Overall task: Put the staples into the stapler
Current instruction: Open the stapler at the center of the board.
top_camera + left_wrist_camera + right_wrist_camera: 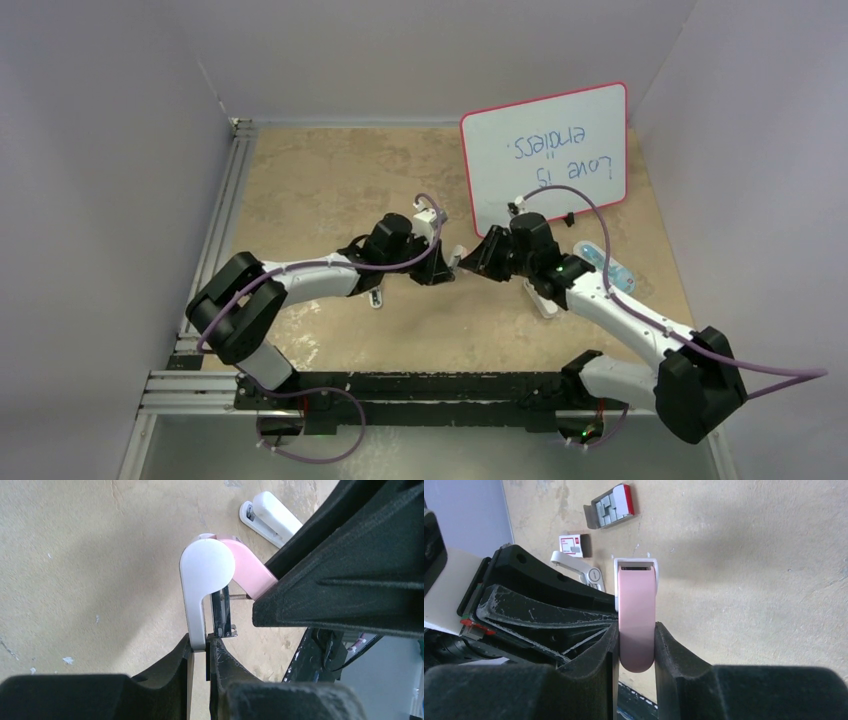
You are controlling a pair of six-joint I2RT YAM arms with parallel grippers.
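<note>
Left fingers [167, 670] grip the stapler [207, 567] base, right fingers [674, 650] its pink lid; staples [609, 510] lie apart.

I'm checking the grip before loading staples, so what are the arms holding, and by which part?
Both hold the opened stapler: left jaws pinch the end of its white base, right jaws clamp its pink lid.

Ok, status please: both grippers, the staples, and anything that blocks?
Left gripper shut on small pink-and-white plastic stapler, white base. Right gripper shut on its pink top. Silvery metal staples in grey tray, apart. Both grippers occupied.
</note>
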